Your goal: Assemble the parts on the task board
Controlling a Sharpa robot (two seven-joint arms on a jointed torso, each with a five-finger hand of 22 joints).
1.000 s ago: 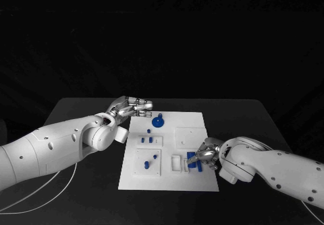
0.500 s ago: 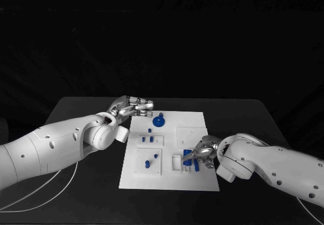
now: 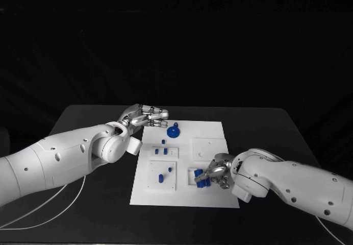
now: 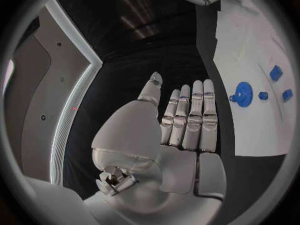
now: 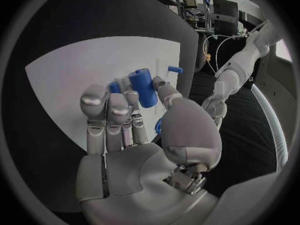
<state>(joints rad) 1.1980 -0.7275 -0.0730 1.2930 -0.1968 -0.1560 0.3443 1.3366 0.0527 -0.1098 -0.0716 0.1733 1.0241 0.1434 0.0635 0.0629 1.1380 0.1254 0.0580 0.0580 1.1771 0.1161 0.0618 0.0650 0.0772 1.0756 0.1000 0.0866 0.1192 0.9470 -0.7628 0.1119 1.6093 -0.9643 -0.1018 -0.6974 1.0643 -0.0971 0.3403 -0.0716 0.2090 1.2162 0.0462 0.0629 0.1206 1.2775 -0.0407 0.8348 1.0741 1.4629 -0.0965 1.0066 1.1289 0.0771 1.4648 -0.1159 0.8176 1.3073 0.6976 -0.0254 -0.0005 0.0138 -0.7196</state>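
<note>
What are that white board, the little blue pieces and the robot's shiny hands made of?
Task board: probably matte white plastic, flat and dull. Blue parts, like the round one: likely moulded plastic, evenly coloured. Right hand and left hand: look like brushed metal with a silver sheen.

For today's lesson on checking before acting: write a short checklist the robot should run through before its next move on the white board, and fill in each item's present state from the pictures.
1. Right robot hand holds a blue cylinder between thumb and fingers: ok.
2. Right robot hand is over the near right part of the white board: ok.
3. Cylinder lined up with its slot: cannot tell, fingers hide it.
4. Left robot hand open, fingers straight, holding nothing: ok.
5. Left robot hand is off the board, at its far left corner: ok.
6. Blue disc sits untouched on the far part of the board: ok.
</note>
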